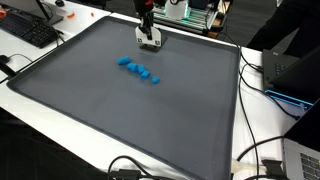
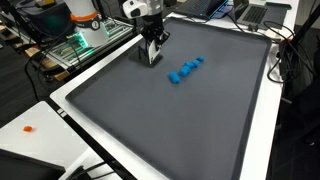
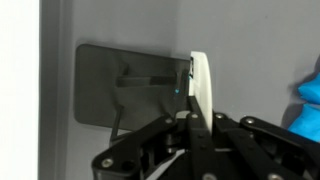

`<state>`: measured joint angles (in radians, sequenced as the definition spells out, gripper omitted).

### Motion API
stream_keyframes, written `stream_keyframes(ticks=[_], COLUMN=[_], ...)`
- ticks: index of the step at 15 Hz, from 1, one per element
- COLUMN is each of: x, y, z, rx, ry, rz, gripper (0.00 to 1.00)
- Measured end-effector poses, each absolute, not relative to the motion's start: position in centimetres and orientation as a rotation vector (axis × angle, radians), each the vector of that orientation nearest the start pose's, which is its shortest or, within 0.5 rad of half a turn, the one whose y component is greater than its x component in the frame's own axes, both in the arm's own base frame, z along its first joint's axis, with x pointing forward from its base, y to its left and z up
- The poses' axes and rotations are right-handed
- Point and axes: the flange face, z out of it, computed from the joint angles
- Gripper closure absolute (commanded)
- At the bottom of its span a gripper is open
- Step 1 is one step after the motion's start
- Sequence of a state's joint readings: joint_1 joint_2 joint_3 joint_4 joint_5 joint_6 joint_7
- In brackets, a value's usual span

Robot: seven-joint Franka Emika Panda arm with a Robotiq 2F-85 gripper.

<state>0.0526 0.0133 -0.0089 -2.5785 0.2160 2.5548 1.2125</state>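
Grey mat [image 1: 120,115] covers most of white table [image 1: 45,108] | gripper [image 1: 150,42] low over mat's far edge, jaws nearly together, pinching thin white piece [image 3: 200,85] upright between fingertips, seen in wrist view | row of small blue blocks [image 1: 139,69] lies near, apart from gripper

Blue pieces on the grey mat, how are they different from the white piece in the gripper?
Colour: the blue pieces are bright blue, the white piece is white. Number: the blue pieces form a short row of several, the white piece is single. State: the blue pieces lie free on the grey mat, the white piece is clamped in the gripper. Both are small against the mat.
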Motion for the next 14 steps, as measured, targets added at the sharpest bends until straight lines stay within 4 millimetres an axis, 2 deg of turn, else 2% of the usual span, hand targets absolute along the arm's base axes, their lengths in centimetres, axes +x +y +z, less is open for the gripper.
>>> stream_keyframes(ticks=[14], x=[43.1], y=[1.2], z=[24.1], rx=[-2.307], ry=[1.998], rz=[0.072], gripper=[0.99])
